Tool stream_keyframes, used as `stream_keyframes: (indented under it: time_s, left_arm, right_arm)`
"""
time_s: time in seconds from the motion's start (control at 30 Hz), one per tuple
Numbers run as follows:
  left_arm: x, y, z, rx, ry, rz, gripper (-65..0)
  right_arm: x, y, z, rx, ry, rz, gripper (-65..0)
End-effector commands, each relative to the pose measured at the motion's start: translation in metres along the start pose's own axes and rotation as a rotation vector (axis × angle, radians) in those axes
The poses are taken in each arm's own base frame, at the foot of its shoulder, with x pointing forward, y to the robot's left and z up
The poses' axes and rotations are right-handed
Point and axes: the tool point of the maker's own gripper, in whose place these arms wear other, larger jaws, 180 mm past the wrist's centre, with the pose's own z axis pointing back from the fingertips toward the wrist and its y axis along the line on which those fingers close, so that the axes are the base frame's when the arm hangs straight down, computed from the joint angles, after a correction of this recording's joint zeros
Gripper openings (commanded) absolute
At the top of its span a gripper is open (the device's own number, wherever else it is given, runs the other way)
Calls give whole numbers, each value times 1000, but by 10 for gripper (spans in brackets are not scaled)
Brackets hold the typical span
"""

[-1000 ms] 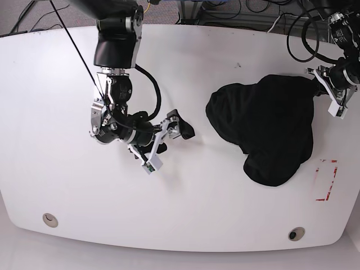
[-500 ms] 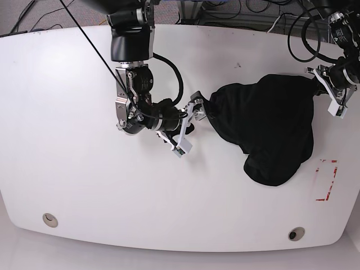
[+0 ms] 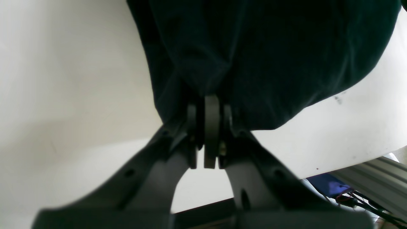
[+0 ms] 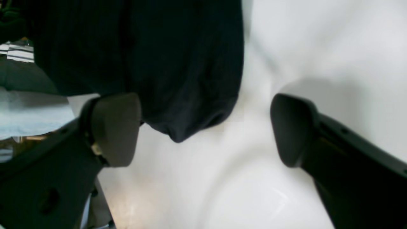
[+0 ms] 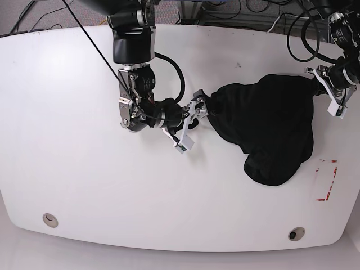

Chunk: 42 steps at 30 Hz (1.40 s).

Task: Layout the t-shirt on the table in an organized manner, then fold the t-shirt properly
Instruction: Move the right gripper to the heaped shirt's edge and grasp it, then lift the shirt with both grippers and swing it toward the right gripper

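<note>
Right hand reached t-shirt — fabric edge between open fingers.

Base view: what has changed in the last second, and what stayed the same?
The right gripper, open, moved across the table toward the t-shirt and now sits at its near edge, holding nothing. The left gripper stayed shut on the shirt's far edge; the shirt has not moved.
</note>
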Motion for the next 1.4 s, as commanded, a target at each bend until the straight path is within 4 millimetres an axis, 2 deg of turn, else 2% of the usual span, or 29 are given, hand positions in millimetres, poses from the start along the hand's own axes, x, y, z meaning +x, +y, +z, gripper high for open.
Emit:
stream_keyframes:
  time_s: [0.0,0.2,0.33,0.4,0.53,0.6,0.63,0.67,0.77,0.9,1.03,1.1,1.2,1.27,1.37]
  left_arm:
    - [12,2,6,11,-38,-25,-650]
    - [12,2,6,10,-39,-24,-650]
    - [12,2,6,10,-39,-24,-650]
    - [12,2,6,10,-39,-24,-650]
    - [12,2,6,10,-39,-24,-650]
    - [12,2,6,10,-39,-24,-650]
    - [12,2,6,10,-39,-24,-650]
    - [12,2,6,10,-39,-24,-650]
    - [13,2,6,9,-40,-25,-650]
    - [15,2,6,10,-44,-27,-650]
    - [17,-1,4,0,-45,-34,-650]
    - [22,-5,2,-10,-51,-47,-650]
    - [28,-12,-3,-28,-51,-70,-650]
    - [33,-17,-6,-41,-57,-87,-650]
    - [52,-32,-13,-78,-81,-127,-650]
  right_arm:
    - [13,9,-2,18,-14,35,-22]
    - [18,29,-7,97,-37,36,-22]
    - [18,33,-9,108,-34,44,-29]
    - [18,33,-9,109,-35,44,-73]
    - [19,33,-9,110,-38,42,-238]
    - [21,33,-9,110,-50,41,-358]
    - [22,34,-9,110,-55,41,-398]
    - [23,34,-9,110,-62,42,-474]
    - [23,33,-9,107,-63,44,-572]
    - [25,33,-7,107,-70,44,-588]
    - [24,28,-4,95,-68,50,-650]
    - [29,27,1,84,-80,65,-650]
    - [38,23,16,48,-109,114,-650]
    - [38,20,26,20,-111,142,-650]
    - [47,14,49,-36,-140,194,-650]
